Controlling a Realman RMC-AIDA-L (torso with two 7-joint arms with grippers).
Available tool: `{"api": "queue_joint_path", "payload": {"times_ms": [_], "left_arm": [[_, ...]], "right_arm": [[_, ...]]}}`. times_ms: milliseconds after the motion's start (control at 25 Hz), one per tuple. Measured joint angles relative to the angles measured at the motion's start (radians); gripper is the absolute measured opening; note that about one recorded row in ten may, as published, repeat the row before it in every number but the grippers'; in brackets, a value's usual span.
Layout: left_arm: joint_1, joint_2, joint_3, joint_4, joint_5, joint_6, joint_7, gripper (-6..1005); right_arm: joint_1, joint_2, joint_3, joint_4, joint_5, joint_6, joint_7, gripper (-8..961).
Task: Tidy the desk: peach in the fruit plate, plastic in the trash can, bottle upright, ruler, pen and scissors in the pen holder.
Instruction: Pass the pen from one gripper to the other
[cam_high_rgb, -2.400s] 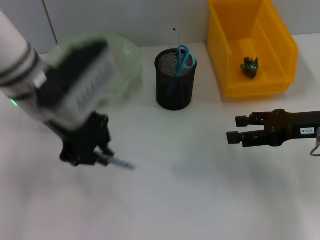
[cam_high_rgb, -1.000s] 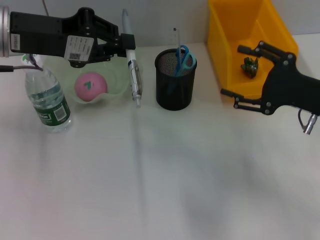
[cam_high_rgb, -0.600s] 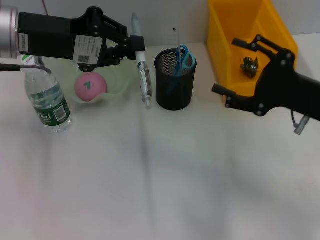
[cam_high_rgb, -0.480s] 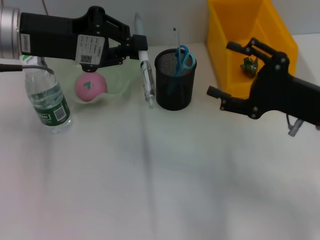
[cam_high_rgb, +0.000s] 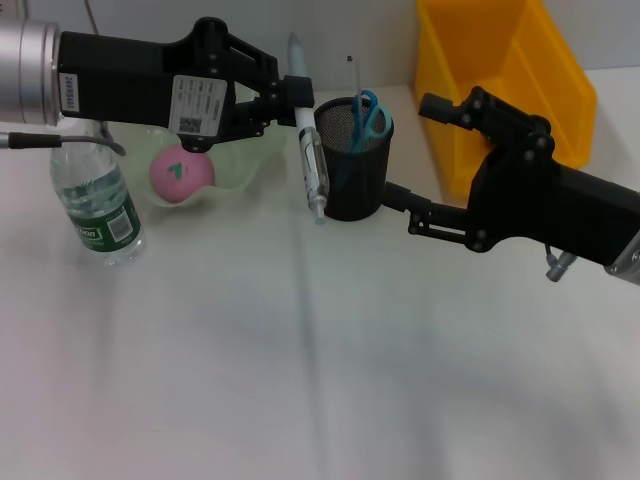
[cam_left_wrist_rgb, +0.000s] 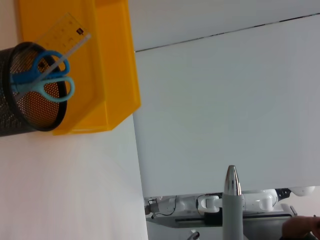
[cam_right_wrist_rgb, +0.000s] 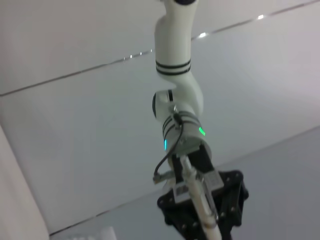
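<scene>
The pen hangs upright, clamped near its top in the left gripper, and over the last second it has edged a little nearer the pen holder, its tip still outside the mesh wall. It probably needs passing to the right gripper before it can drop in. The scissors and ruler already stand inside the holder, leaning toward its far side, so they could meet the pen on entry. The right gripper, fingers spread wide and holding nothing, has swung in from the right to flank the holder, crowding that side. The peach sits in the plate and the bottle stands upright on the desk.
</scene>
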Motion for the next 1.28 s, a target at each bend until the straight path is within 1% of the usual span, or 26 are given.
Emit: {"api": "queue_joint_path", "payload": {"times_ms": [200,240,360,600,720,1280], "left_arm": [[0.000,0.000,0.000,-0.004,0.000,0.001,0.000,160],[0.001,0.000,0.000,-0.005,0.000,0.001,0.000,160],[-0.001,-0.004,0.010,-0.007,0.001,0.003,0.000,162],[-0.008,-0.007,0.023,-0.008,0.000,0.006,-0.003,164],[-0.014,-0.011,0.025,-0.015,0.005,0.013,-0.006,165],[-0.021,-0.011,0.048,-0.022,0.000,0.026,-0.014,172]], "right_arm": [[0.009,0.001,-0.012,0.013,-0.003,-0.035,-0.037,805],[0.015,0.001,-0.029,0.026,-0.003,-0.039,-0.068,804],[0.024,0.001,-0.057,0.039,-0.001,-0.035,-0.105,804],[0.045,0.001,-0.065,0.065,-0.001,-0.036,-0.154,803],[0.059,0.001,-0.086,0.071,-0.002,-0.037,-0.190,802],[0.089,0.000,-0.122,0.080,-0.004,-0.035,-0.284,799]]}}
